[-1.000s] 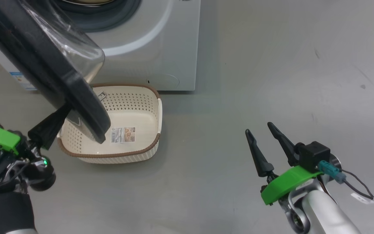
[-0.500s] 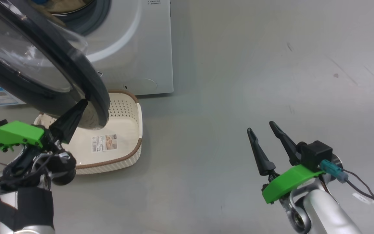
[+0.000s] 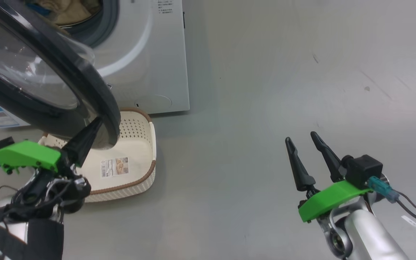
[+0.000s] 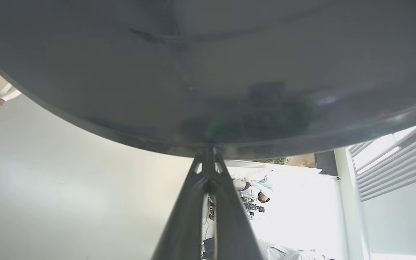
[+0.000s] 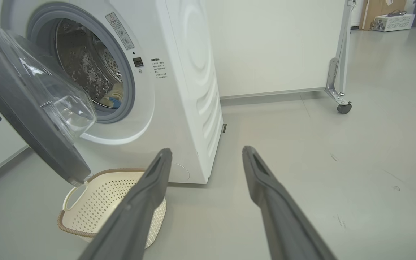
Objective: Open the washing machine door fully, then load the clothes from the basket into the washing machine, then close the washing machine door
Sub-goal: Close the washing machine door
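Evidently the washing machine door stood partly open, swung out at a slant from the front of the washing machine, with its clear glass bowl facing the round port. The left gripper had its two dark fingers pressed together, pinching nothing, and their tips lay against the outer face of the door's black rim near its lower edge. In the left wrist view those joined fingers rose to meet the dark curved surface of the door.

The basket sat on the grey floor just in front of the machine, partly under the door. Nothing lay in it, and the label on its bottom was plain to see. The clothes lay inside the steel drum, a cream heap with a bit of blue, seen through the port.

The right gripper hung over bare floor well to the right of the machine, its fingers spread apart and holding nothing.
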